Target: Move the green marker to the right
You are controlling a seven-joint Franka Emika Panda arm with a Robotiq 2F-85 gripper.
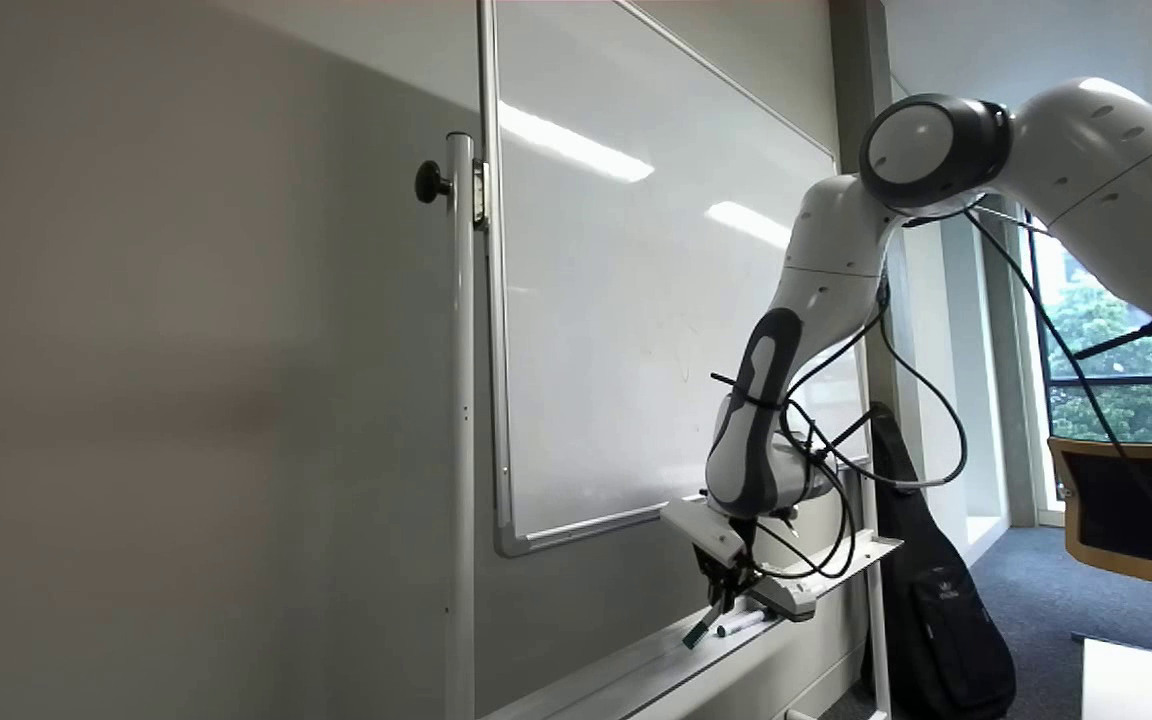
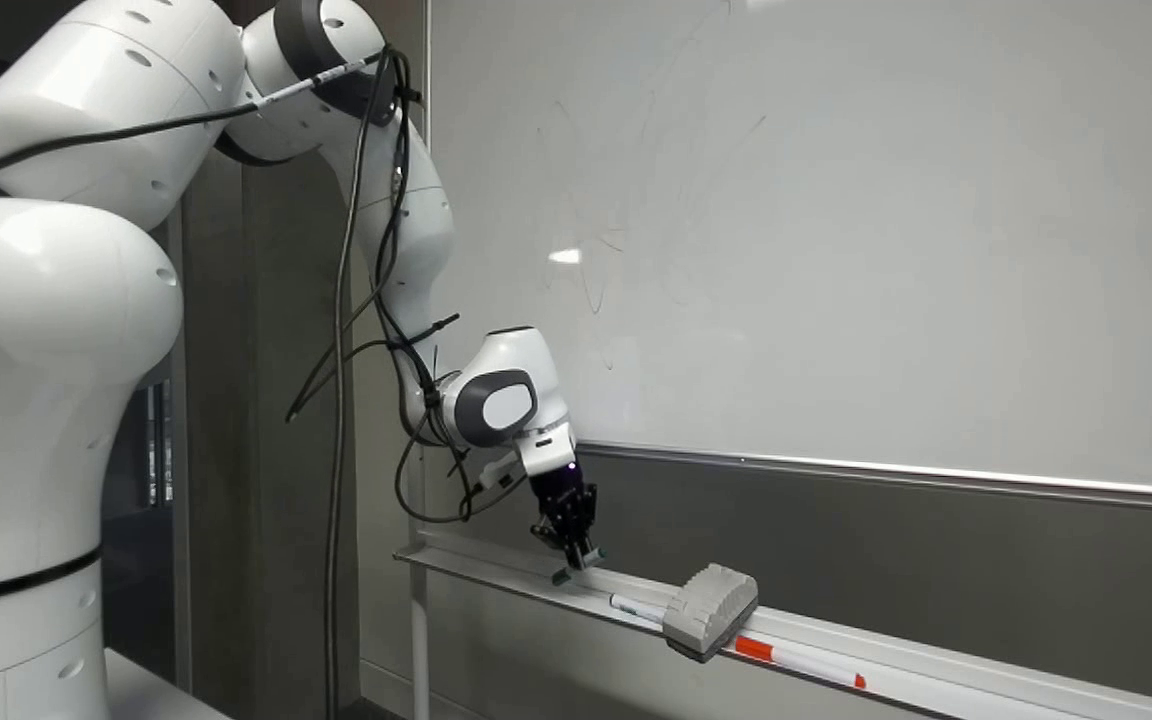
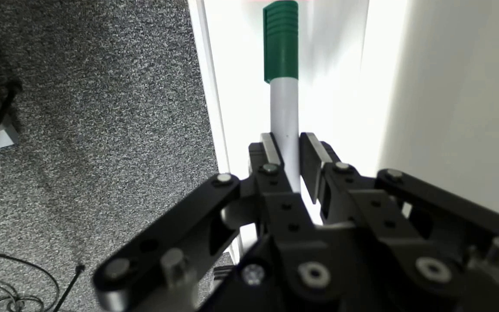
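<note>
Item: green marker (image 3: 284, 99), white in the barrel, with a ribbed green cap. Location: between the jaws, over the tabletop (image 1: 616, 680), which here is a long, narrow white ledge running below the whiteboard (image 2: 836, 250), itself bearing a few faint strokes. Attitude: tilted, the left end lower in both exterior views; whether that end touches the surface, I cannot tell from where I stand.

Item: jaws, black, pointing downward at the end of the white arm (image 2: 426, 230). State: pinching the green marker by its barrel, one side of the grip to each flank; in the wrist view the cap projects well clear of them.

Item: grey eraser (image 2: 711, 610), block-shaped, resting on the tabletop.

Item: white marker (image 2: 638, 609), lying on the tabletop near the jaws, its far end running up to the eraser. Lettering on it too small to read.

Item: red-ended marker (image 2: 804, 664), lying on the tabletop on the eraser's opposite side, just beside it.

Surroundings: black cables (image 2: 338, 400) hanging along the arm; a tall black bag (image 1: 941, 590), slanting, by the far end of the tabletop in an exterior view; a chair (image 1: 1106, 500) in front of a window (image 1: 1151, 415); grey speckled carpet (image 3: 124, 130) below.
</note>
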